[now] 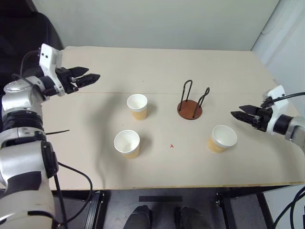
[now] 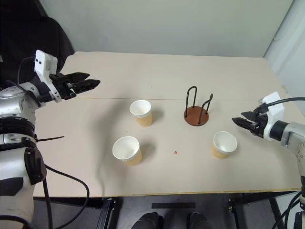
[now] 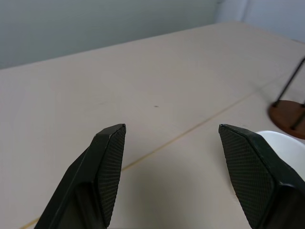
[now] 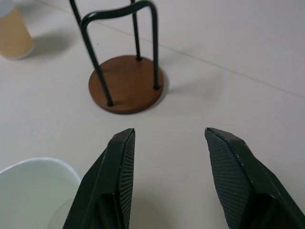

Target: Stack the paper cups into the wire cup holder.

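Note:
Three paper cups stand upright on the table: one [image 1: 137, 106] left of the wire cup holder [image 1: 190, 110], one [image 1: 127, 143] nearer the front edge, one [image 1: 222, 138] to the holder's front right. The holder's brown base carries nothing. My left gripper [image 1: 95, 77] hovers open and empty over the table's far left, pointing toward the middle. My right gripper [image 1: 234, 114] is open and empty too, just right of the right-hand cup [image 4: 33, 191] and aimed past it at the holder [image 4: 126, 83].
The beige table [image 1: 157, 67] has a faint seam running across its middle and a small red mark [image 1: 171, 146] near the front. A pale wall rises behind the far edge. Cables hang below the front edge on the left.

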